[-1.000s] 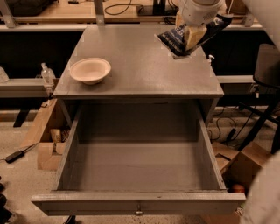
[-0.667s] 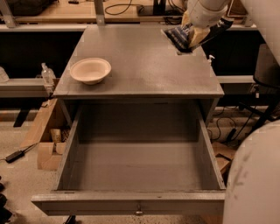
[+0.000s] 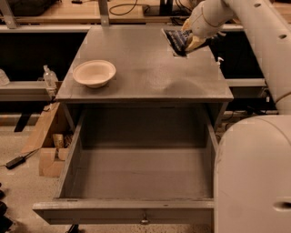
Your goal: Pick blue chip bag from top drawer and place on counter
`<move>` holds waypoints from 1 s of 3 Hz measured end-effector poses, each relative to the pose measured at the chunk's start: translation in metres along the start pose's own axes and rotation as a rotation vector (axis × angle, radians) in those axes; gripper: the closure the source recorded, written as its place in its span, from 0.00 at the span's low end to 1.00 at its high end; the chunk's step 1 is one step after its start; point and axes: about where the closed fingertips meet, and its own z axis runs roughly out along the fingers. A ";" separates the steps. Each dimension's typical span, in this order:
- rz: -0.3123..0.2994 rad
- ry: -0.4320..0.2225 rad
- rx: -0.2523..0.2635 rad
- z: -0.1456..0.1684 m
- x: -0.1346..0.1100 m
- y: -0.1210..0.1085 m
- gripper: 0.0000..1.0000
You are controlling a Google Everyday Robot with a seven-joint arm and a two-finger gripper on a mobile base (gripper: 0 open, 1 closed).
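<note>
The blue chip bag [image 3: 175,40] is dark and crinkled, low over the back right part of the grey counter [image 3: 145,68]. I cannot tell whether it touches the surface. My gripper [image 3: 190,42] is at the bag's middle, shut on it, with the white arm reaching in from the upper right. The top drawer [image 3: 122,211] is pulled fully open below the counter, and its inside shows nothing. Its small knob [image 3: 144,221] is at the front centre.
A beige bowl [image 3: 94,73] sits on the counter's left side. The light wooden workbench [image 3: 68,11] runs behind it. Cardboard boxes [image 3: 50,157] and a spray bottle [image 3: 49,75] are at the left. My white body [image 3: 254,177] fills the lower right.
My gripper has carried the bag a little further back and down over the counter's back right. More of my body has come into view at the lower right.
</note>
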 end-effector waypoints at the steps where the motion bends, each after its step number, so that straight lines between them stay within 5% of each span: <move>1: 0.003 -0.086 0.012 0.041 -0.020 -0.010 1.00; 2: 0.003 -0.086 0.013 0.041 -0.020 -0.010 1.00; 3: 0.003 -0.089 0.007 0.045 -0.021 -0.009 0.81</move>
